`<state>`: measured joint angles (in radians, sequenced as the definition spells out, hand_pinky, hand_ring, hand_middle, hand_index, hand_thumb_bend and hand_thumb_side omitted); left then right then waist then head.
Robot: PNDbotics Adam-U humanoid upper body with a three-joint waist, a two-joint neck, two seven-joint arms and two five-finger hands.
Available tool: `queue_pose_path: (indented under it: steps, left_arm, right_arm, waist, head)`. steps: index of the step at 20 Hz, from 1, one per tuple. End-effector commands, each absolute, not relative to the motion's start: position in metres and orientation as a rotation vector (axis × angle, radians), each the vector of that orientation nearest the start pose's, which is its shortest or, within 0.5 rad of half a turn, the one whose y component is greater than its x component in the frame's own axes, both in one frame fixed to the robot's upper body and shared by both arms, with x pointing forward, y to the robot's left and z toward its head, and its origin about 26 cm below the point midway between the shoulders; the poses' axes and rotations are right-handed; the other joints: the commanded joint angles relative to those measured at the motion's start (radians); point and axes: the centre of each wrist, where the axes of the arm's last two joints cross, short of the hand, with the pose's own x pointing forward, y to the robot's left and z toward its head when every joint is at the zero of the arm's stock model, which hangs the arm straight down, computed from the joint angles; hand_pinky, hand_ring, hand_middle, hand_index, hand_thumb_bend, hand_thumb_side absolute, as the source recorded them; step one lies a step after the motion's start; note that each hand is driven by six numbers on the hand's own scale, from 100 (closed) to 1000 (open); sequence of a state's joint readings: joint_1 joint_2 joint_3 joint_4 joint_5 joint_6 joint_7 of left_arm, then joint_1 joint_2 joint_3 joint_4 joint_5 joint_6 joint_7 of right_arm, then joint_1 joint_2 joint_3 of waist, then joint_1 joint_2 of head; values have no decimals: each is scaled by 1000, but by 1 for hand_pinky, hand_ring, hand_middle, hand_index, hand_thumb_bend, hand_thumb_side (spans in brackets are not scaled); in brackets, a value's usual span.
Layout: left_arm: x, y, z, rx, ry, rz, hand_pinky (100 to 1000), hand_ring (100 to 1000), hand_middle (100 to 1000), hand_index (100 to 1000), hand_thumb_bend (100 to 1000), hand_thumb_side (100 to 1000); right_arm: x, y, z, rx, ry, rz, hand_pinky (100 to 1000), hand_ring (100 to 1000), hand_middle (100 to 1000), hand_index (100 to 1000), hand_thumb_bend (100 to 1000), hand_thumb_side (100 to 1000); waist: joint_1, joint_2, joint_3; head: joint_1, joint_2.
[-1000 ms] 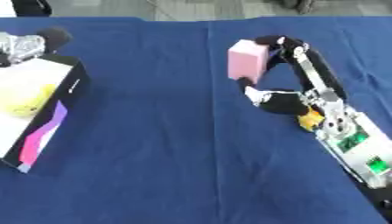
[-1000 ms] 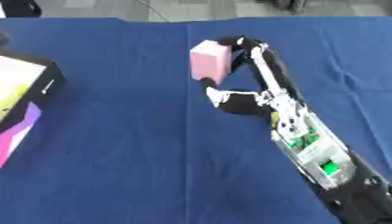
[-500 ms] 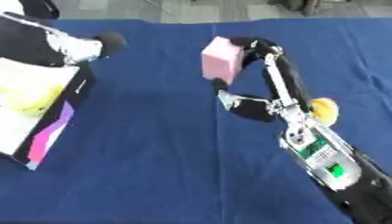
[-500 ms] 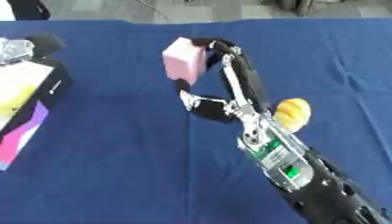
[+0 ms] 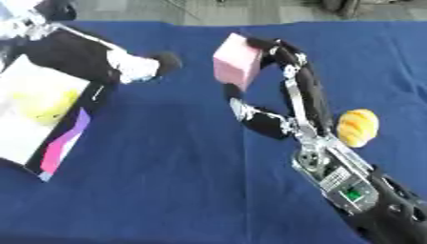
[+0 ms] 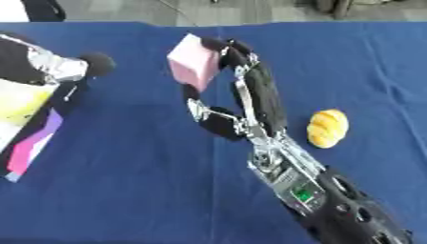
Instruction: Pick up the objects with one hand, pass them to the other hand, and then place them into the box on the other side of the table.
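Foam, likely: the pale pink rectangular block (image 5: 238, 66), pinched in your right hand (image 5: 269, 71), looks light, so take its free left face.

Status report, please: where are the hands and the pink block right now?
Right hand shut on pink block, held above the table. Left hand reaching in beside the box, fingers unclear. Yellow bread-like item lies right of the arm, not blocking.

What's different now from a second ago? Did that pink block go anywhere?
The right hand, still gripping the pink block, has carried it leftward toward the middle of the table. The left hand has come out from over the box toward it. The bread roll lies on the blue cloth; the box hasn't moved.
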<state>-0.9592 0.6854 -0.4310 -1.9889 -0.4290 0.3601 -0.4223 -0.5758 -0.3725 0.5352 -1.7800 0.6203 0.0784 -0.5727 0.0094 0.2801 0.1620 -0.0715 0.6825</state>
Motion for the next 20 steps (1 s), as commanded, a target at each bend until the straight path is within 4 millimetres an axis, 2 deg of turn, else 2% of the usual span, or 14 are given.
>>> queue_pose_path:
  steps: [1,4,8,13,20]
  left_arm:
    - [286,157,356,-1080,2733,2140,849,797,785,849,543,442]
    - [285,154,358,-1095,2680,2230,857,810,795,860,542,436]
    - [283,147,359,-1118,2588,2318,866,821,806,873,539,411]
    - [281,141,359,-1159,2498,2407,872,831,814,881,529,362]
    - [279,131,356,-1105,2422,2545,871,830,815,891,528,370]
  right_arm:
    - [319,-135,181,1016,3234,-787,774,577,501,654,100,100]
    - [301,-151,183,1003,3173,-798,776,580,504,654,100,100]
    - [287,-157,190,958,3121,-814,779,586,509,653,100,100]
    - [284,-156,192,903,3074,-813,780,592,514,654,100,100]
    - [283,-149,196,827,3052,-818,781,592,515,654,100,100]
  waist:
    - [3,-25,2]
    - [3,-23,5]
    - [4,-22,7]
    - [6,-18,6]
    - [9,-14,3]
  head:
    - [12,-10]
    - [20,-12]
    - [25,-12]
    - [28,-14]
    - [28,-16]
